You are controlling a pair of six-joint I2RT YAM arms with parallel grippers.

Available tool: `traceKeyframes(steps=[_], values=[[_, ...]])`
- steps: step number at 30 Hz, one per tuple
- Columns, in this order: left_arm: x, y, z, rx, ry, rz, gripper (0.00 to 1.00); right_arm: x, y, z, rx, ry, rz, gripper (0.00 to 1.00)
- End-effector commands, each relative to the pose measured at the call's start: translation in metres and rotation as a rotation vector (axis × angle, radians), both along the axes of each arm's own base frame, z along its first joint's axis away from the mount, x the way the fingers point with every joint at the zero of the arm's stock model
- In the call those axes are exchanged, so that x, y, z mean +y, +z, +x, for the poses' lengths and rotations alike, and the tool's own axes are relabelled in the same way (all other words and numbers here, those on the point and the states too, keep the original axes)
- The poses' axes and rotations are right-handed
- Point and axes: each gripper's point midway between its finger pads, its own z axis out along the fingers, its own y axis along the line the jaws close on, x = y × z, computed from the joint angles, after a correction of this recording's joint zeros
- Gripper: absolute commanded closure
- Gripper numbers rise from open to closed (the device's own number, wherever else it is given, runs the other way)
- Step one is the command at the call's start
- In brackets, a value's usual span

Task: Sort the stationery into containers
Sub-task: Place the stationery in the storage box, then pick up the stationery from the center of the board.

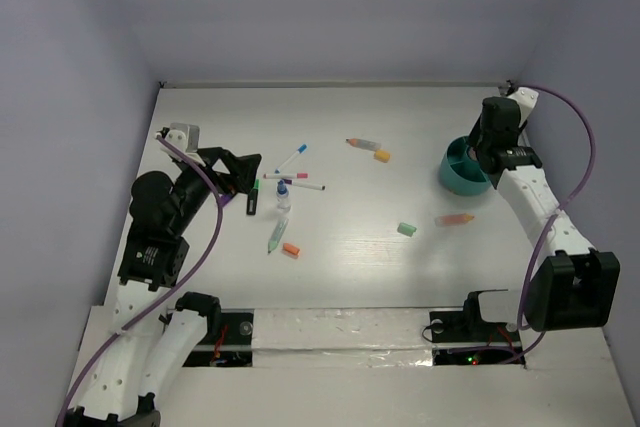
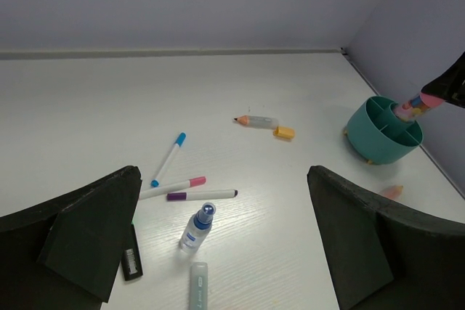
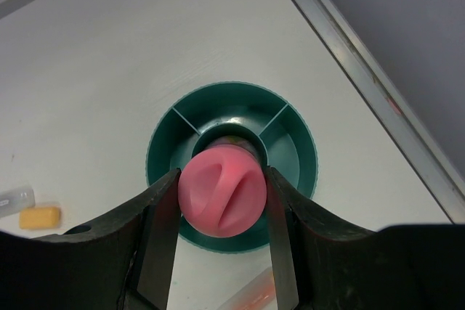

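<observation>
In the top view, the right gripper (image 1: 483, 159) hangs over the round teal plastic holder with inner dividers (image 1: 452, 179), at the table's 3 o'clock side. The left gripper (image 1: 245, 179), at 9 o'clock, has its jaws spread wide with nothing between them, just beside a loose cluster of thin white markers (image 1: 293, 175). A small green eraser (image 1: 406, 230) lies at 4 o'clock from the middle.

In the left wrist view, a small blue spray bottle (image 2: 197, 226) lies at 6 o'clock between the parted fingers (image 2: 87, 237).

In the right wrist view, the jaws are clamped on a pink-topped rounded piece (image 3: 221, 190) directly above the holder's central compartment (whether it touches bottom cannot be told). A small yellow eraser (image 3: 40, 217) lies at 8 o'clock.
</observation>
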Motion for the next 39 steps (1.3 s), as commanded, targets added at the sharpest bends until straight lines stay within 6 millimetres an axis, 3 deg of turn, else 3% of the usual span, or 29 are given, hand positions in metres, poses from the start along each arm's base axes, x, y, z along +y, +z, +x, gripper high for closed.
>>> traceKeyframes(steps=[1, 4, 8, 10, 11, 13, 16, 17, 18, 20, 21, 24, 26, 27, 30, 34, 37, 38, 39], values=[[-0.004, 0.004, 0.001, -0.023, -0.017, -0.008, 0.01, -0.001, 0.004, 0.011, -0.047, -0.008, 0.019, 0.61], [-0.004, 0.003, 0.001, -0.02, -0.017, -0.007, 0.01, -0.001, 0.004, 0.015, -0.042, 0.0, 0.013, 0.52], [-0.004, 0.002, 0.002, -0.017, -0.017, -0.007, 0.01, 0.003, 0.018, 0.019, -0.048, 0.034, 0.011, 0.22], [-0.004, 0.002, 0.002, -0.016, -0.017, -0.006, 0.01, 0.008, 0.035, 0.023, -0.08, 0.067, 0.014, 0.14], [-0.004, 0.001, 0.003, -0.013, -0.015, -0.006, 0.01, 0.016, 0.039, 0.024, -0.088, 0.115, 0.029, 0.04], [-0.004, 0.0, 0.003, -0.011, -0.015, -0.005, 0.01, 0.027, 0.053, 0.024, -0.115, 0.187, 0.043, 0.0], [-0.004, 0.0, 0.004, -0.01, -0.012, -0.005, 0.01, 0.074, 0.061, 0.024, -0.166, 0.41, 0.129, 0.0], [-0.003, 0.0, 0.004, -0.01, -0.009, -0.004, 0.01, 0.107, 0.064, 0.022, -0.182, 0.526, 0.165, 0.0], [-0.003, 0.0, 0.004, -0.01, -0.006, -0.004, 0.01, 0.123, 0.062, 0.018, -0.184, 0.577, 0.175, 0.0], [-0.001, -0.002, 0.005, -0.005, 0.003, -0.001, 0.01, 0.167, 0.051, 0.006, -0.17, 0.729, 0.21, 0.0], [-0.001, -0.001, 0.005, -0.006, 0.005, -0.001, 0.01, 0.21, 0.051, -0.006, -0.181, 0.844, 0.211, 0.0], [-0.001, -0.003, 0.007, 0.0, 0.005, 0.0, 0.01, 0.27, 0.03, -0.027, -0.151, 1.039, 0.19, 0.0], [-0.002, -0.005, 0.008, 0.009, 0.005, 0.001, 0.01, 0.32, 0.019, -0.052, -0.131, 1.193, 0.185, 0.0], [-0.001, -0.005, 0.008, 0.009, 0.006, 0.001, 0.01, 0.322, 0.017, -0.05, -0.128, 1.194, 0.185, 0.0], [-0.001, -0.007, 0.01, 0.015, 0.012, 0.002, 0.01, 0.357, 0.017, -0.065, -0.118, 1.299, 0.189, 0.0], [0.003, -0.006, 0.01, 0.012, 0.032, 0.002, 0.01, 0.417, -0.007, -0.09, -0.045, 1.43, 0.158, 0.01], [0.005, -0.004, 0.009, 0.005, 0.046, 0.0, 0.01, 0.44, -0.015, -0.087, -0.023, 1.426, 0.145, 0.03], [0.006, -0.004, 0.009, 0.003, 0.051, 0.0, 0.01, 0.446, -0.034, -0.083, 0.021, 1.407, 0.131, 0.07], [0.007, -0.003, 0.009, 0.0, 0.055, -0.001, 0.01, 0.453, -0.039, -0.085, 0.035, 1.409, 0.129, 0.1]])
